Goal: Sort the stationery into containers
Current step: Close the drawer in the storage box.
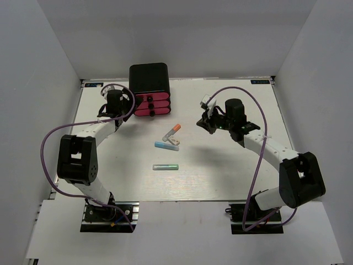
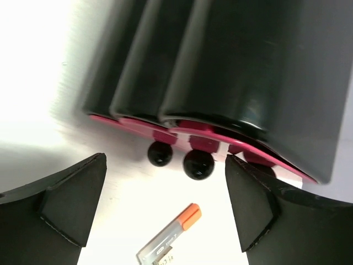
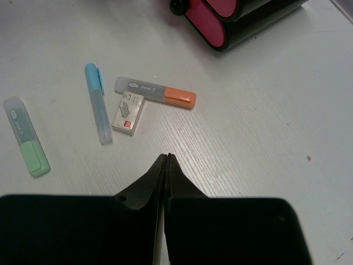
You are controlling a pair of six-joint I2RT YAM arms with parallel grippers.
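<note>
The black cabinet (image 1: 148,77) stands at the back left, its three pink-red drawers (image 1: 153,105) shut and facing the table. My left gripper (image 1: 126,110) is open just left of the drawer fronts; in the left wrist view (image 2: 165,190) two black knobs (image 2: 198,164) sit between its fingers, untouched. A grey marker with an orange tip (image 1: 172,131), a white eraser block (image 1: 173,141), a light blue pen (image 1: 166,146) and a green marker (image 1: 165,166) lie mid-table. My right gripper (image 1: 207,119) is shut and empty (image 3: 167,156), above the table right of them.
In the right wrist view the green marker (image 3: 26,136), blue pen (image 3: 97,104), eraser block (image 3: 128,112) and grey marker (image 3: 154,91) lie ahead of the fingers, with the cabinet (image 3: 242,16) at the top. White walls enclose the table (image 1: 231,176).
</note>
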